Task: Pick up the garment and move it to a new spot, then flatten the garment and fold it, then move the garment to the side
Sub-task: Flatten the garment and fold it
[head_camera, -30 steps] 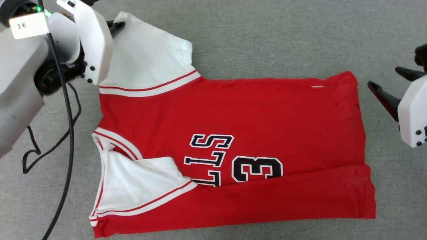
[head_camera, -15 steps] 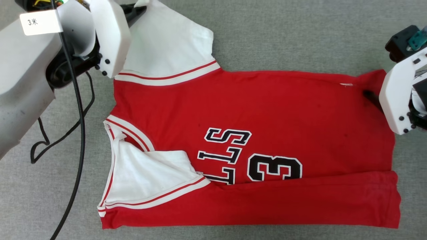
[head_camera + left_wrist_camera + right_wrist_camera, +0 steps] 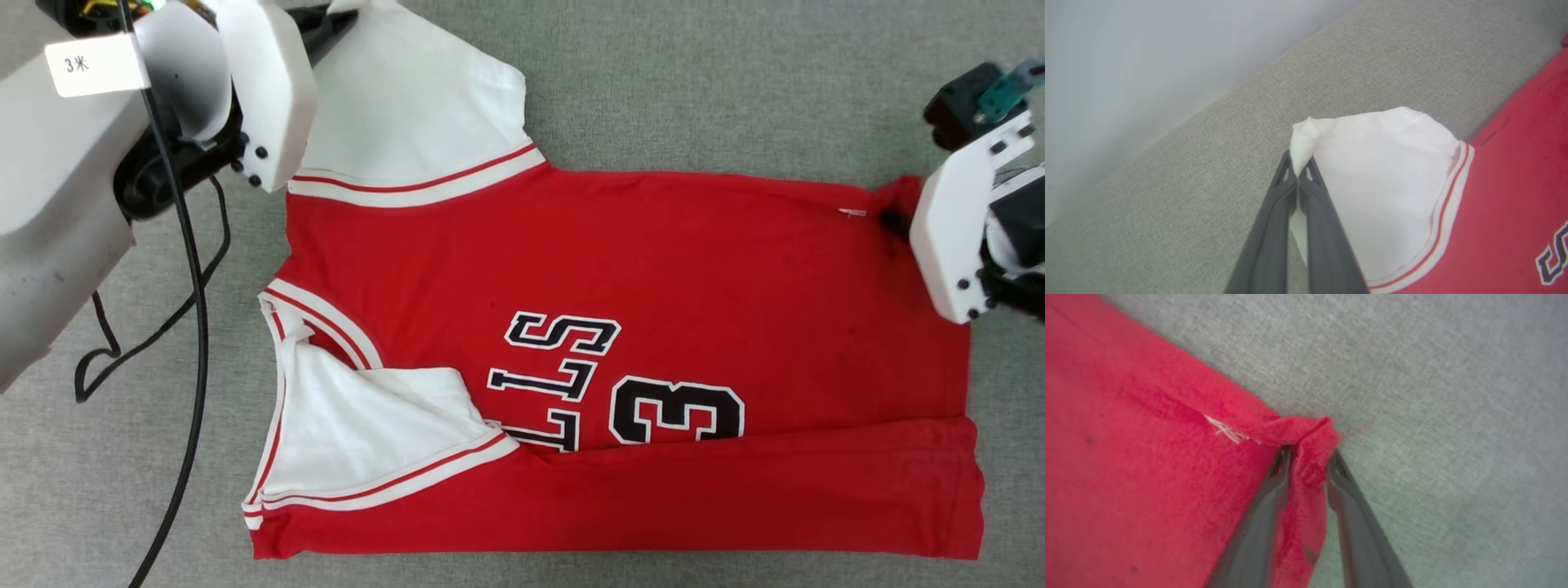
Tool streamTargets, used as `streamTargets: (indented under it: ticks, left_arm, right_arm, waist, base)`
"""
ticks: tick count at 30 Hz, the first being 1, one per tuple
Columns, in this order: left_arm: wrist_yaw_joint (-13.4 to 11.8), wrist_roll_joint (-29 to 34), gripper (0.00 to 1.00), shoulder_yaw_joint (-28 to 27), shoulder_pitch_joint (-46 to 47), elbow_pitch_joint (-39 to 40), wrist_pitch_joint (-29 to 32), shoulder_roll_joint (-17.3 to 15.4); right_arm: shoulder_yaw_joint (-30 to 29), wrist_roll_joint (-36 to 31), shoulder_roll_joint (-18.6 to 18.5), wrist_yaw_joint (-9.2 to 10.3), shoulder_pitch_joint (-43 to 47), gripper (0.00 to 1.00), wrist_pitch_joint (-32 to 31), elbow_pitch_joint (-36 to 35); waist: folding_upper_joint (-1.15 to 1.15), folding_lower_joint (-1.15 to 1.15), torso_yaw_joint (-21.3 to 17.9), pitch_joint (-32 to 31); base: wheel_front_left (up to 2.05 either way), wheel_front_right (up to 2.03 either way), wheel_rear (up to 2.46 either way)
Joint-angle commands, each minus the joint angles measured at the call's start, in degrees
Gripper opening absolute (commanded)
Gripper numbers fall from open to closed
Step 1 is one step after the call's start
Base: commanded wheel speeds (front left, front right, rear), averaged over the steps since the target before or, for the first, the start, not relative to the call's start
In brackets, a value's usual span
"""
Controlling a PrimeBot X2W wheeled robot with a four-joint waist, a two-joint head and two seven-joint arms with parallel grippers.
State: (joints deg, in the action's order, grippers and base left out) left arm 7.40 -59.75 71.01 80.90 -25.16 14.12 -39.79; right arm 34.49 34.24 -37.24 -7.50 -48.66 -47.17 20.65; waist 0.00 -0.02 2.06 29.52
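1 side of the red jersey (image 3: 653, 261) lay folded on grey cloth (image 3: 694, 82); more folding seemingly remained. Left gripper (image 3: 1298, 167) pinched its white sleeve (image 3: 1380, 183); right gripper (image 3: 1308, 455) straddled a hem corner (image 3: 1310, 430), grip unclear.

Grey surface (image 3: 702, 82) beyond shirt (image 3: 653, 261): open, wide passage. Left of shirt: black cable (image 3: 198, 327) loops across surface; left arm (image 3: 49, 204) overhangs there.
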Motion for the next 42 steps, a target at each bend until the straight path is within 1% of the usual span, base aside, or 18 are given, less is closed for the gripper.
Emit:
streamTargets:
  ticks: [1,6,11,17,29,35,39,42]
  left_arm:
    - [0.01,-0.3,0.0,0.11,-0.94,-0.19,-0.46,-0.17]
    - [0.01,-0.93,0.0,0.41,-3.14,-0.38,-1.89,-0.82]
    - [-0.02,-1.77,0.0,0.75,-6.71,0.4,-3.38,-1.93]
    - [-2.14,-3.22,0.0,0.57,-11.98,4.08,-5.8,-4.23]
    - [-7.64,-5.42,0.0,1.57,-25.08,15.31,-6.87,-10.91]
    - [-10.61,-8.45,0.0,1.79,-33.34,19.28,-8.76,-13.68]
    - [-11.99,-10.21,0.0,1.87,-38.72,20.82,-10.58,-14.75]
    - [-12.46,-11.08,0.0,2.0,-42.31,20.8,-11.35,-14.66]
  right_arm:
    - [2.69,0.68,1.29,0.05,3.68,0.0,0.53,3.36]
    - [1.25,1.0,0.65,0.06,2.32,0.0,8.37,3.52]
    - [0.24,2.68,0.29,0.05,4.41,0.0,14.64,2.57]
    - [-0.78,4.23,-0.7,0.05,9.36,0.0,19.54,0.25]
    - [-3.21,5.5,-1.77,0.05,21.59,0.0,21.79,-5.39]
    - [-4.66,6.22,-1.77,0.05,28.52,0.0,22.32,-7.8]
    - [-5.66,6.88,-1.58,0.05,33.06,0.0,22.41,-9.08]
    - [-6.59,7.34,-1.17,0.05,36.09,0.0,22.33,-9.78]
  waist:
    - [0.0,0.02,-0.25,-1.04]
    - [0.0,0.02,-0.69,-4.74]
    - [0.0,0.02,-0.79,-9.34]
    - [0.0,0.02,-0.69,-14.03]
    - [0.0,0.02,-0.04,-20.86]
    - [0.0,0.02,0.09,-23.08]
    - [0.0,0.02,0.38,-24.23]
    - [0.0,0.02,0.6,-24.55]
  base:
    - [0.0,0.0,0.0]
    - [0.0,0.0,0.0]
    - [0.0,0.0,0.0]
    - [0.0,0.0,0.0]
    - [0.0,0.0,0.0]
    - [0.0,0.0,0.0]
    - [0.0,0.0,0.0]
    - [0.0,0.0,0.0]
